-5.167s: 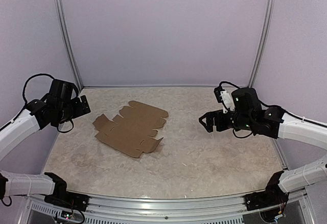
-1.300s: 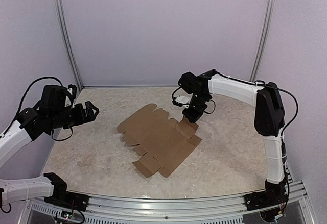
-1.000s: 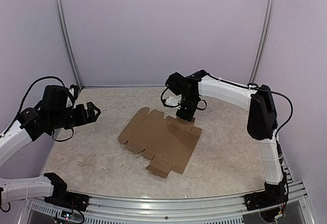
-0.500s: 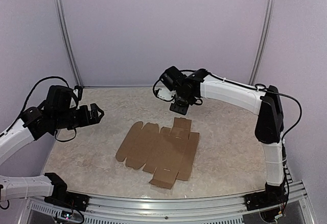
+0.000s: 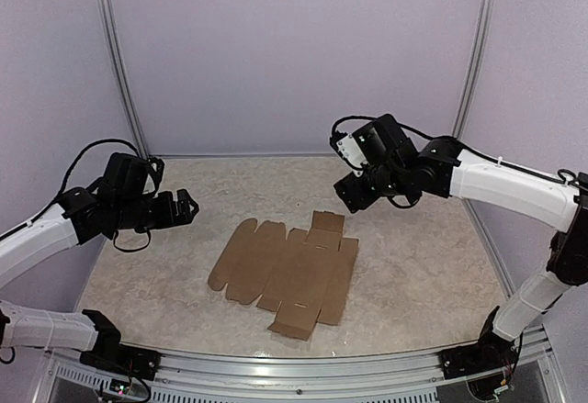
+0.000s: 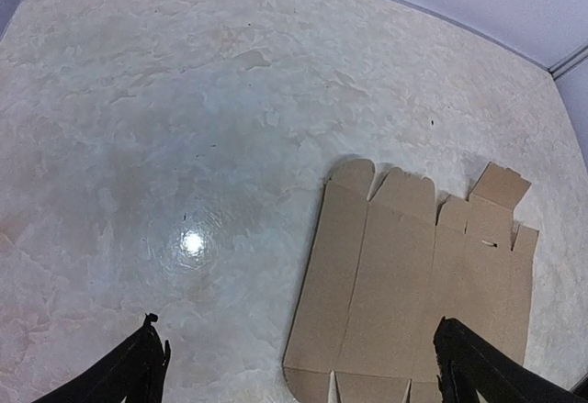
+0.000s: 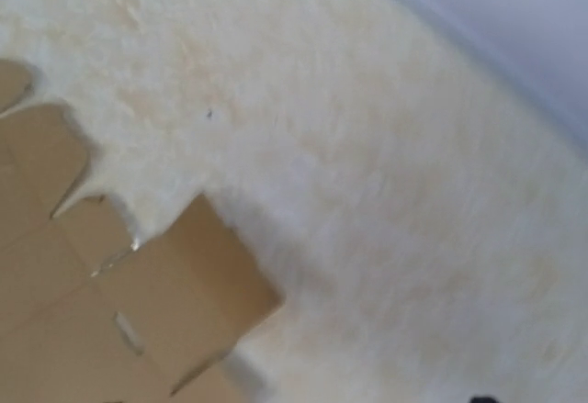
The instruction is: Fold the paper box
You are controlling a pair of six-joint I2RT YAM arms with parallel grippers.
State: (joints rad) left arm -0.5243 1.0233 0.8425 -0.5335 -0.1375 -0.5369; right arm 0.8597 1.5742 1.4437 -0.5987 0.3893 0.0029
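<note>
The paper box [image 5: 285,270] is a flat brown cardboard sheet with flaps and tabs, lying unfolded on the middle of the table. My left gripper [image 5: 184,208] hovers left of it, wide open and empty. In the left wrist view [image 6: 303,380] the box [image 6: 413,274] lies between and beyond the two fingertips [image 6: 147,366]. My right gripper [image 5: 352,194] hangs above the table just beyond the box's far flap [image 5: 327,222], apart from it and empty. The blurred right wrist view shows that flap [image 7: 184,274] at lower left and only a dark speck of a finger at the bottom edge.
The marbled table top [image 5: 423,265] is bordered by lilac walls and two metal posts [image 5: 119,63]. A metal rail [image 5: 294,366] runs along the near edge, close to the box's front tab.
My right gripper slid and turned the box toward the table's middle, then lifted off its far flap and drew back right. The box now lies still. My left gripper edged right toward it.
</note>
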